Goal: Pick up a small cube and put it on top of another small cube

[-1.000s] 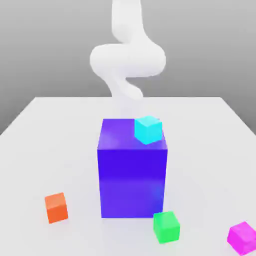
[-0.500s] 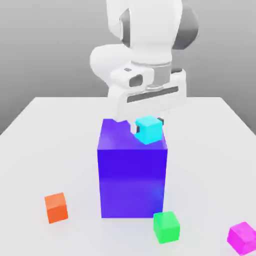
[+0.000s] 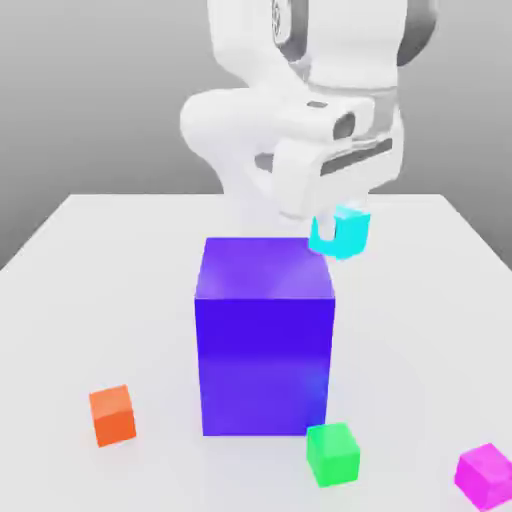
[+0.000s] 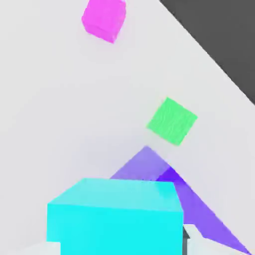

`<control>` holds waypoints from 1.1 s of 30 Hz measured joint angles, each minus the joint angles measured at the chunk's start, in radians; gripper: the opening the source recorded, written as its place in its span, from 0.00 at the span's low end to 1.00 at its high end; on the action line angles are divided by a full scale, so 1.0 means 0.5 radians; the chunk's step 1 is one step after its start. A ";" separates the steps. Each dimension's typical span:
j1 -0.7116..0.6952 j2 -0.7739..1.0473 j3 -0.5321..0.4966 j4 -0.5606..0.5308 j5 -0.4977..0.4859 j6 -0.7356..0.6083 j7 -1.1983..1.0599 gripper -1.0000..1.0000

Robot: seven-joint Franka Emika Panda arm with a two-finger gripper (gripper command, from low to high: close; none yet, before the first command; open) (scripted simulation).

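Note:
My gripper (image 3: 338,228) is shut on the small cyan cube (image 3: 339,233), holding it in the air just above and beyond the right top edge of the big blue block (image 3: 264,335). In the hand view the cyan cube (image 4: 115,216) sits between my fingers (image 4: 201,240), with a corner of the blue block (image 4: 169,182) below it. A green cube (image 3: 333,454) lies on the table in front of the block; it also shows in the hand view (image 4: 172,121). A magenta cube (image 3: 485,475) lies at the exterior view's lower right, and in the hand view (image 4: 103,19).
An orange cube (image 3: 113,414) rests on the white table (image 3: 100,300) at the exterior view's lower left. The table's edge (image 4: 209,60) runs close past the green cube in the hand view.
The hand came down over the cyan cube on the block's top, shut on it, and has lifted it up and toward the exterior view's right, off the block.

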 joint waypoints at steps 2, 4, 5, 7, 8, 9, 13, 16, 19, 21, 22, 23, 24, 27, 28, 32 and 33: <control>0.102 0.128 0.031 0.037 0.001 0.091 -0.172 0.00; 0.196 0.256 0.071 0.074 0.004 0.182 -0.347 0.00; 0.240 0.320 0.093 0.092 0.005 0.228 -0.434 0.00; 0.323 0.448 0.143 0.129 0.004 0.320 -0.605 0.00; 0.357 0.512 0.176 0.147 0.002 0.366 -0.689 0.00; 0.398 0.576 0.201 0.165 -0.003 0.412 -0.772 0.00; 0.580 0.835 0.314 0.239 -0.043 0.594 -1.088 0.00; 0.733 1.032 0.372 0.295 -0.104 0.730 -1.303 0.00; 0.806 1.232 0.441 0.351 -0.201 0.864 -1.493 0.00; 0.867 1.369 0.490 0.390 -0.294 0.951 -1.599 0.00; 0.897 1.440 0.484 0.408 -0.342 1.000 -1.607 0.00; 0.914 1.513 0.472 0.425 -0.396 1.050 -1.589 0.00; 0.944 1.585 0.441 0.442 -0.441 1.104 -1.566 0.00; 1.036 1.781 0.332 0.487 -0.549 1.256 -1.494 1.00; 1.036 1.781 0.332 0.487 -0.549 1.256 -1.494 1.00; 1.036 1.781 0.332 0.487 -0.549 1.256 -1.494 1.00; 1.050 1.809 0.316 0.493 -0.562 1.280 -1.484 1.00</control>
